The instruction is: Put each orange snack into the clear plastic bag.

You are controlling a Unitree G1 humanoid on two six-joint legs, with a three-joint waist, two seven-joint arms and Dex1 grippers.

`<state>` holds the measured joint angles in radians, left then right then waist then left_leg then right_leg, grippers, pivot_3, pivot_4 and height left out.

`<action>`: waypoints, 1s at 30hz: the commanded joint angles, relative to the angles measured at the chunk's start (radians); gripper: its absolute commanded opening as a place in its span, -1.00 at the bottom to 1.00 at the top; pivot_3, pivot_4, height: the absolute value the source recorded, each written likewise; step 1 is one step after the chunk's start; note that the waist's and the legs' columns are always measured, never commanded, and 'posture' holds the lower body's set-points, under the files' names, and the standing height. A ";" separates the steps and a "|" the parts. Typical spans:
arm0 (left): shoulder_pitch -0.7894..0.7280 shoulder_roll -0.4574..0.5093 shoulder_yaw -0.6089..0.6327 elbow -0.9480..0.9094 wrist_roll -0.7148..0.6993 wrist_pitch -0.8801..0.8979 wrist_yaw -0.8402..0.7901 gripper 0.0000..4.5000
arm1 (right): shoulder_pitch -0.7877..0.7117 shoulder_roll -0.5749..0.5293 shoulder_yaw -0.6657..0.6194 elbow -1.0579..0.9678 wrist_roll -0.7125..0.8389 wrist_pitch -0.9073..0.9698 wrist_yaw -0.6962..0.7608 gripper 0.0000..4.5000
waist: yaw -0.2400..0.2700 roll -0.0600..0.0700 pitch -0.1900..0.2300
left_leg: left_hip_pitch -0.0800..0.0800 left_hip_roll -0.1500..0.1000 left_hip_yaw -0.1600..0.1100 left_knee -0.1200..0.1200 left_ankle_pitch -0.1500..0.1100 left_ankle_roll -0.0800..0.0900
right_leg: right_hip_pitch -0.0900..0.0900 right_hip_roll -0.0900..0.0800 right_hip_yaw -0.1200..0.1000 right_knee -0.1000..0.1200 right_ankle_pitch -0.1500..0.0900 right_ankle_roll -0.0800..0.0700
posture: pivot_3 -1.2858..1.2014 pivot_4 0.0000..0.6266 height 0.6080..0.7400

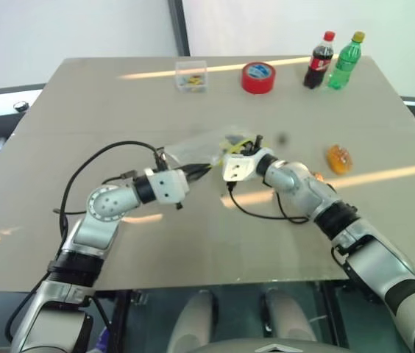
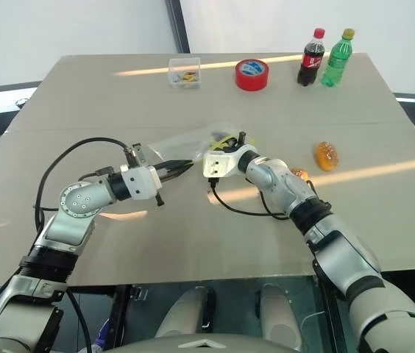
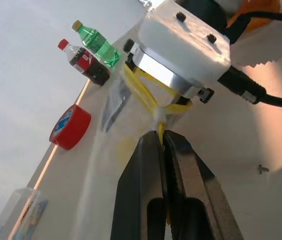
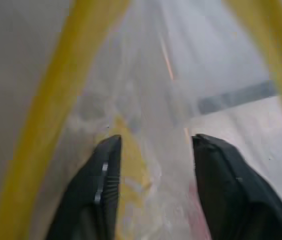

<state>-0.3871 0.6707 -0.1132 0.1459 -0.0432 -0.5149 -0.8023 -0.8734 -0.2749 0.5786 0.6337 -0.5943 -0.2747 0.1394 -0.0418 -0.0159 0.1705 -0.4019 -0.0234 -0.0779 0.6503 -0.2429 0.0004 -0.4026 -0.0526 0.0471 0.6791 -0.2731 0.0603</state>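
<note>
The clear plastic bag [image 1: 199, 147] lies crumpled at the table's middle, its mouth edged by a yellow seal strip [image 3: 142, 92]. My left gripper [image 3: 161, 135] is shut on that strip at the mouth's near edge. My right gripper [image 4: 156, 142] reaches into the bag's mouth from the right, open, with film and a blurred yellowish patch between its fingers. One orange snack [image 1: 338, 158] sits on the table to the right of my right arm. A small orange lump [image 2: 298, 174] peeks out behind my right forearm; I cannot tell if it is a snack.
Along the table's far side stand a small clear box [image 1: 191, 75], a red tape roll [image 1: 257, 77], a cola bottle [image 1: 319, 60] and a green bottle [image 1: 345, 60]. Black cables loop from both wrists onto the table [image 1: 193, 243].
</note>
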 commanded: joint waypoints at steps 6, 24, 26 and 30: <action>-0.022 0.003 0.082 0.056 -0.063 -0.016 0.004 -1.00 | 0.005 -0.021 -0.058 -0.071 -0.032 0.015 -0.033 0.99 | -0.002 0.000 0.000 | 0.000 0.000 0.000 0.000 0.000 0.000 | 0.000 0.000 0.000 0.000 0.000 0.000 | 0.03 -0.52 1.00; -0.110 -0.100 0.068 0.176 0.005 0.052 0.097 -1.00 | 0.433 0.000 -0.465 -1.088 0.362 0.994 0.419 0.99 | 0.001 0.000 0.000 | -0.002 0.000 -0.003 0.002 0.000 0.000 | 0.000 0.001 -0.002 0.001 0.000 0.000 | 0.03 -0.52 1.00; -0.115 -0.100 0.071 0.183 0.001 0.051 0.089 -1.00 | 0.484 0.017 -0.522 -1.185 0.365 1.151 0.393 0.99 | 0.005 0.000 0.000 | -0.002 -0.001 -0.003 0.002 0.000 0.001 | 0.000 0.000 -0.002 0.001 0.000 0.000 | 0.03 -0.52 1.00; -0.126 -0.101 0.074 0.197 -0.003 0.051 0.081 -1.00 | 0.530 0.066 -0.598 -1.313 0.366 1.419 0.319 0.99 | 0.007 0.000 0.000 | -0.002 -0.001 -0.005 0.003 0.000 0.001 | 0.001 0.000 -0.004 0.001 0.000 0.000 | 0.03 -0.52 1.00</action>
<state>-0.4898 0.5651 -0.0540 0.3495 -0.0327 -0.4633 -0.7183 -0.3401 -0.2247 0.0146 -0.5929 -0.2297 1.0451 0.4968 -0.0353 -0.0162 0.1701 -0.4037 -0.0242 -0.0828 0.6528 -0.2431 0.0009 -0.4018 -0.0526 0.0436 0.6802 -0.2731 0.0604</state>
